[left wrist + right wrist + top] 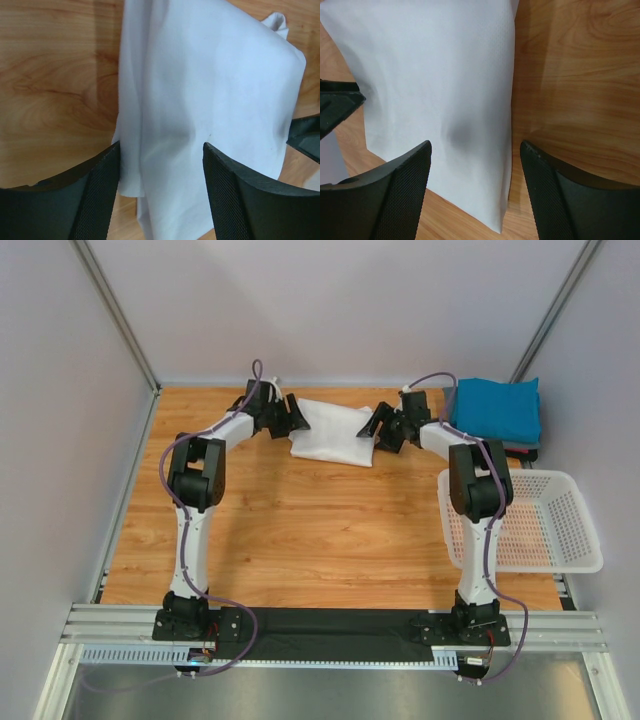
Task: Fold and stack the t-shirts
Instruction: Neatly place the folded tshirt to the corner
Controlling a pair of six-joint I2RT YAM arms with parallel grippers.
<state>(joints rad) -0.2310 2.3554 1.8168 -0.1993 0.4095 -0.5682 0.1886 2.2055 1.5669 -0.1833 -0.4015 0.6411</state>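
Note:
A folded white t-shirt (333,430) lies on the wooden table at the far middle. My left gripper (292,420) hangs open over its left end, jaws wide apart with the cloth (210,75) below them and not pinched. Over the right end my right gripper (378,428) is open too, straddling the shirt's edge (430,65) and the bare wood beside it. A folded teal t-shirt (497,408) rests on a dark grey one (522,450) at the far right corner.
A white mesh basket (578,540) stands on the right side of the table, close to the right arm. Grey walls close in the table's left, far and right sides. The wooden tabletop (320,530) stretches from the shirt towards the arm bases.

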